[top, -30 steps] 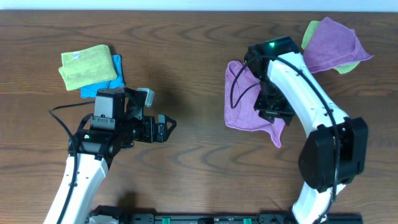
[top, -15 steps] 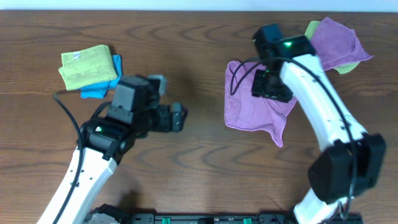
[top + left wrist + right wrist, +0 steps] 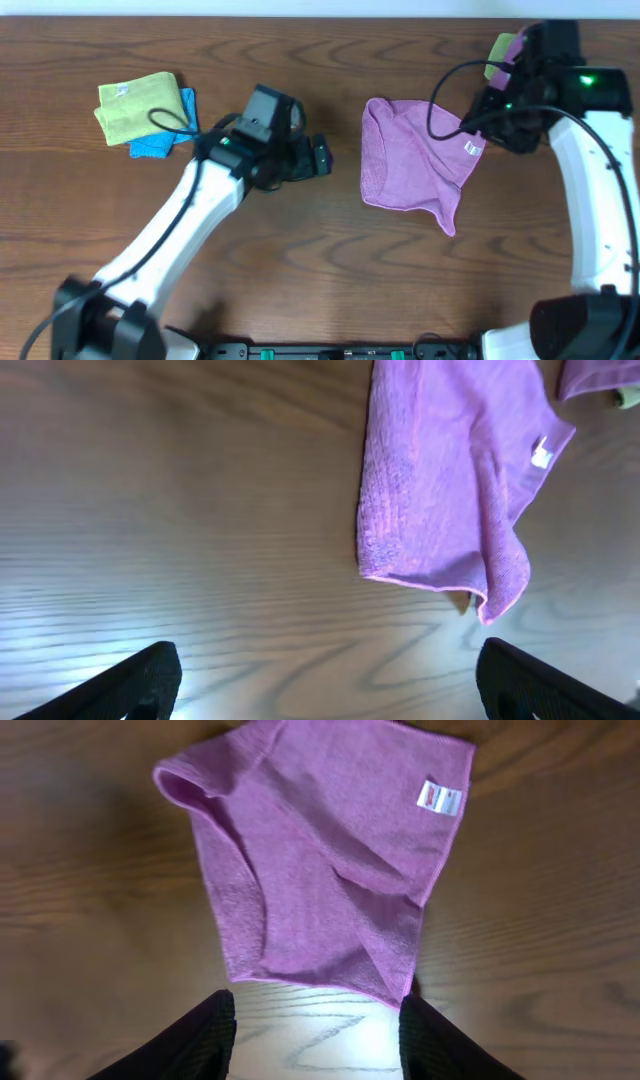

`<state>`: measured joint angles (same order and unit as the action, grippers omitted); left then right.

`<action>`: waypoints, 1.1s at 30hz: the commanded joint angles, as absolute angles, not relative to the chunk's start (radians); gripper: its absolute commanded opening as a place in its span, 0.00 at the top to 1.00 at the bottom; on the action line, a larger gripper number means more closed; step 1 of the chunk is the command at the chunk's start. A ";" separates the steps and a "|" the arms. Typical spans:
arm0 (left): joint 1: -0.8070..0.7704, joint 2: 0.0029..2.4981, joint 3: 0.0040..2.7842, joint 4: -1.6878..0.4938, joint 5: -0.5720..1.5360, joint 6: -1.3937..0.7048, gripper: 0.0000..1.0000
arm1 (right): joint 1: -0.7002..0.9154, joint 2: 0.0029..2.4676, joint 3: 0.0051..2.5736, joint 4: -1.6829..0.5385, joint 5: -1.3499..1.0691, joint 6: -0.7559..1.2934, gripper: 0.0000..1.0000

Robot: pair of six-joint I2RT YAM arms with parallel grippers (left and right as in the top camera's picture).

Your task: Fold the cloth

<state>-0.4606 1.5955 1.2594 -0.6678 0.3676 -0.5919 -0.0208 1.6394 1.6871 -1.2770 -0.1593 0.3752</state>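
Since a second ago the right gripper (image 3: 492, 118) has come up off the cloth (image 3: 410, 165) and drawn to its right, while the left arm has swung toward the middle. The right jaws stand apart with nothing between them; the cloth lies loosely folded on the table (image 3: 300, 260) below, just beyond the fingers (image 3: 190, 1040) in the wrist view, its white tag (image 3: 473, 149) at the right corner. The left gripper (image 3: 320, 158), spread wide and empty, faces the cloth's left edge across bare wood
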 commanded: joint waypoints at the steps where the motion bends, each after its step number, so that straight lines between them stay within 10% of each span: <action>1: -0.479 1.663 1.327 -0.664 0.427 -0.654 0.04 | -0.039 1.608 1.688 -1.275 -0.203 0.323 0.46; 33: -0.521 1.797 1.395 -0.545 0.419 -0.564 0.05 | -0.038 1.822 1.581 -1.055 -0.373 0.028 0.46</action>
<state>-0.5560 1.7889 1.3758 -0.5247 0.4377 -0.5995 -0.0315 1.8065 1.5745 -1.0569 -0.3283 0.0853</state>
